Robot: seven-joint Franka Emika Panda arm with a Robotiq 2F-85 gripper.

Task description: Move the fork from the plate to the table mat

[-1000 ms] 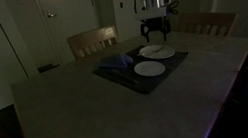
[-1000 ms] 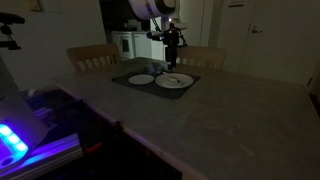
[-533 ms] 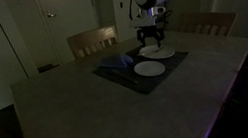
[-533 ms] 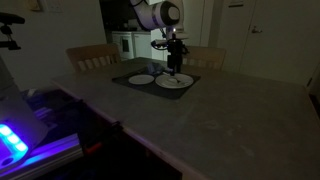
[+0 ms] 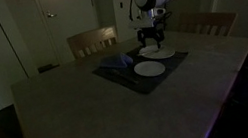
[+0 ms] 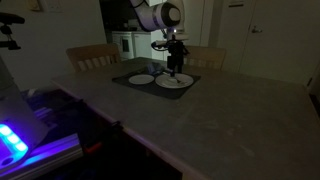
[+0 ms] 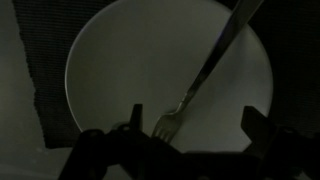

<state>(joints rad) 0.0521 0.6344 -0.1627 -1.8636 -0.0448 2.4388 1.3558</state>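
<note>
In the wrist view a metal fork [image 7: 200, 75] lies diagonally on a white plate [image 7: 120, 70], tines near the bottom, handle running to the top right. My gripper [image 7: 192, 125] is open just above the plate, its two fingers straddling the tines without touching them. The dark table mat [image 7: 45, 60] shows left of the plate. In both exterior views my gripper [image 5: 152, 42] [image 6: 174, 68] hangs low over a white plate [image 5: 156, 50] [image 6: 176, 81] on the dark mat [image 5: 115, 77] [image 6: 130, 74]. The fork can just be made out there.
A second white plate [image 5: 149, 69] [image 6: 141, 79] and a bluish cloth [image 5: 114, 63] lie on the mat. Wooden chairs [image 5: 92, 41] [image 5: 206, 24] stand behind the grey table [image 5: 91, 115]. A blue-lit device [image 6: 12, 140] sits at the table's near corner.
My gripper has come down a little to just over the plate, and is still moving slowly. It remains open.
</note>
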